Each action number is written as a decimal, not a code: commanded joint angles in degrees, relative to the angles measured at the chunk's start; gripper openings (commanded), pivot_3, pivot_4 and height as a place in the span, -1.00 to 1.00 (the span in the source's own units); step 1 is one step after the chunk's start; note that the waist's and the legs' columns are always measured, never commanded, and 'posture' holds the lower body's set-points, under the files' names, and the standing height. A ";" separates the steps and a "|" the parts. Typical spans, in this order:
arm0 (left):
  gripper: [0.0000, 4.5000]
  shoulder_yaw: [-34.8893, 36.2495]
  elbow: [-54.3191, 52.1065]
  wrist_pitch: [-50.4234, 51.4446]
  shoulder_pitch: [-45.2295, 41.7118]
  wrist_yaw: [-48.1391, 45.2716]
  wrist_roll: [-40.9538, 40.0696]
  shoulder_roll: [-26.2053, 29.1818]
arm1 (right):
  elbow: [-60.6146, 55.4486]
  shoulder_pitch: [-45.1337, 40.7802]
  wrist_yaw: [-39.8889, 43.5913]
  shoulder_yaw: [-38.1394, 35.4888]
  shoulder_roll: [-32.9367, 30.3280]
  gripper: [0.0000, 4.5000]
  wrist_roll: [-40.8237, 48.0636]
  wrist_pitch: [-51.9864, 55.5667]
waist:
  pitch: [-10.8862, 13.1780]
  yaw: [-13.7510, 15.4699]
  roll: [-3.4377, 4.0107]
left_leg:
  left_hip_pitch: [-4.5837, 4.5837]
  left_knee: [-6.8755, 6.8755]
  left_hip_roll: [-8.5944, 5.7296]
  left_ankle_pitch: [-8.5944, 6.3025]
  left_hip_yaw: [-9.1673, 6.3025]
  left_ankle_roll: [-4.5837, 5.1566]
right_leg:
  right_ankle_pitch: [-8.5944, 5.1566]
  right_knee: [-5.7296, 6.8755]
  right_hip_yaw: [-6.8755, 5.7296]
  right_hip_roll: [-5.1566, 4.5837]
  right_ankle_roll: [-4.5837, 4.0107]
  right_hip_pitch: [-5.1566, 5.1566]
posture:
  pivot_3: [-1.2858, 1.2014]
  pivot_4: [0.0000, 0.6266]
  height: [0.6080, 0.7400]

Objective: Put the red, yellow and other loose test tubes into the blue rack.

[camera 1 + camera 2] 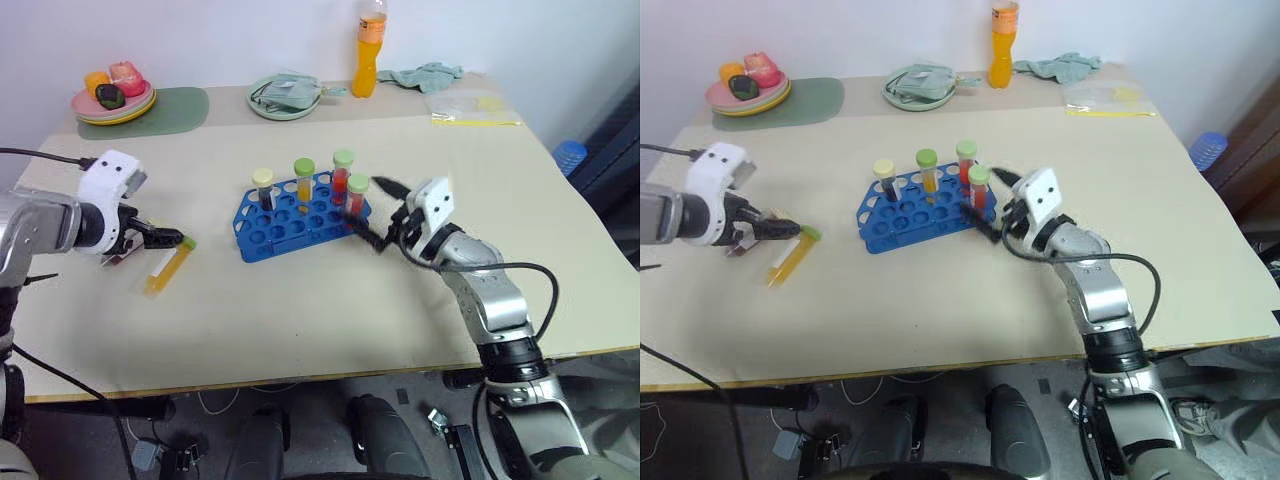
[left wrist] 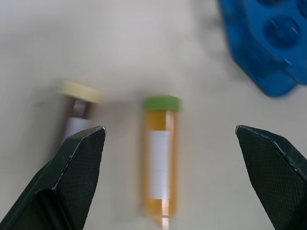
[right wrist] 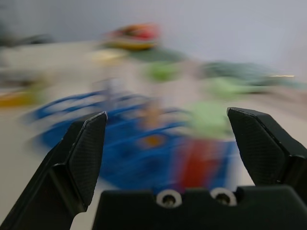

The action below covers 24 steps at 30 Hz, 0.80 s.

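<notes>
A beige table (image 1: 330,310) seen from above, with a blue rack (image 1: 300,217) near its centre. Four capped tubes stand upright in the rack: a dark one with a cream cap (image 1: 263,187), a yellow one with a green cap (image 1: 304,182), and two red ones with green caps (image 1: 342,172) and (image 1: 356,196) at the rack's three o'clock end. At about nine o'clock from the rack, a yellow tube (image 1: 166,267) with a green cap lies flat on the table, and just beside it lies a dark tube (image 2: 76,113) with a cream cap and white label. The left gripper (image 1: 170,238) hovers over these two with its fingers spread wide and holds nothing; the yellow tube lies between the fingers in the wrist view. The right gripper (image 1: 378,214) sits just at three o'clock of the rack, fingers wide apart and empty, close to the nearest red tube without gripping it. At the table's far edge, from ten to one o'clock, are a plate of toy food (image 1: 113,104), a green plate (image 1: 285,100), an orange bottle (image 1: 369,48) and a cloth (image 1: 425,75).
</notes>
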 commanded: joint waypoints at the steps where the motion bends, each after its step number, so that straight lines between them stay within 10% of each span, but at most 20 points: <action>1: 1.00 -11.84 8.36 -5.02 -5.57 -5.47 8.00 -0.04 | -7.70 1.78 4.83 2.02 -2.42 0.97 3.03 3.22 | 0.00 -0.14 0.00 | 0.01 0.00 0.01 0.00 0.02 0.00 | 0.00 0.01 0.02 0.01 -0.01 0.00 | 0.03 -0.52 1.00; 9: 1.00 -21.46 19.69 -9.36 -10.87 -13.04 16.16 -5.58 | -11.85 4.52 2.68 2.94 -2.34 0.97 2.19 5.40 | 0.03 0.26 -0.09 | -0.11 0.09 0.00 0.00 0.02 0.00 | -0.01 0.01 0.01 -0.02 0.00 -0.07 | 0.03 -0.52 1.00; 18: -0.59 -20.24 21.41 -10.43 -9.21 -16.77 19.18 -6.40 | -12.78 4.86 1.25 4.29 -1.70 1.00 1.59 5.55 | 0.05 0.10 -0.12 | -0.12 0.11 0.00 0.00 0.00 0.00 | -0.01 0.03 0.01 -0.04 0.00 -0.08 | 0.03 -0.52 1.00; 24: -0.67 -4.36 15.04 -16.31 -2.82 -13.64 16.16 -1.13 | -13.30 5.93 1.20 4.17 -2.40 1.00 1.55 5.52 | 0.08 -0.02 -0.16 | -0.12 0.09 0.02 0.00 -0.01 0.00 | -0.01 0.03 0.01 -0.04 0.00 -0.11 | 0.03 -0.52 1.00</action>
